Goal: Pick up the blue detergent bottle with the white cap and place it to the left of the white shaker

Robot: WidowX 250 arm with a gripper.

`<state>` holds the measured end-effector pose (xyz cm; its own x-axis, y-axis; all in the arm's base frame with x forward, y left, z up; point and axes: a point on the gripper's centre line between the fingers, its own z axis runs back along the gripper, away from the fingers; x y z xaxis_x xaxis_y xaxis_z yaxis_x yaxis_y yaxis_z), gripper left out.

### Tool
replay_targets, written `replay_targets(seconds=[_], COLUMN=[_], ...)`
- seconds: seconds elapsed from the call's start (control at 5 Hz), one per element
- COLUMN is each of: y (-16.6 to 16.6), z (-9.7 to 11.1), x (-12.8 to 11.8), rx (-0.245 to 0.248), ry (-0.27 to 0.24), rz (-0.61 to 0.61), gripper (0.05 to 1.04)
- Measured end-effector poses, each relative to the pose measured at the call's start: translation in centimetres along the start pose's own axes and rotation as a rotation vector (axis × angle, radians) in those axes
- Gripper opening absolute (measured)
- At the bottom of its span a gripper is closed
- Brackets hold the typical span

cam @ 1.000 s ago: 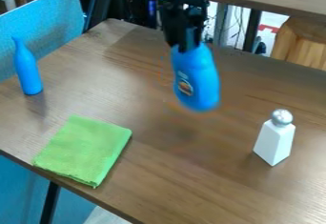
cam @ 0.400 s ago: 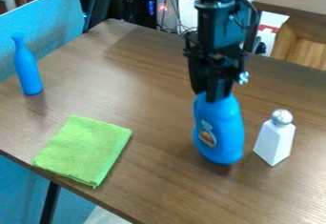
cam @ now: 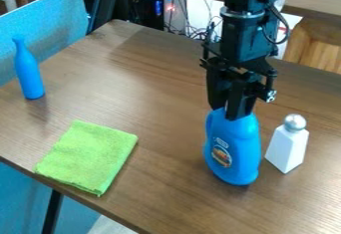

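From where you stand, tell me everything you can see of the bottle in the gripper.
The blue bottle looks like smooth plastic, with rounded shoulders and a printed label low on its front. It is roughly upright, its top between the fingers of the black gripper, just beside the white shaker with a silvery cap.

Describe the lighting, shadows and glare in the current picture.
In the camera view, pale sheen on the tabletop toward the far middle; in the same camera view, soft dark smudges, shadow or reflection, by the foot of the slim blue bottle and left of the white shaker, plus a bright highlight on the shaker's silvery cap.
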<state>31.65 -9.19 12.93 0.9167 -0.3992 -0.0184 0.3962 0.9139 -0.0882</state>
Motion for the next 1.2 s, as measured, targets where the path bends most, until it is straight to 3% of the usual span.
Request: replay_targets(seconds=[0.2,0.4,0.6,0.8,1.0,1.2], y=[-0.4,-0.4,-0.4,-0.5,-0.5,-0.9], z=[-0.4,-0.6,-0.8,-1.3,-1.0,1.2], x=[0.4,0.6,0.6,0.2,-0.4,-0.6], rx=[0.006,0.008,0.005,0.005,0.027,0.055], ry=[0.045,0.048,0.047,0.052,0.027,-0.043], rz=[0.025,0.054,0.066,0.071,0.065,0.057], gripper=[0.473,0.473,0.545,0.863,1.016,1.01])
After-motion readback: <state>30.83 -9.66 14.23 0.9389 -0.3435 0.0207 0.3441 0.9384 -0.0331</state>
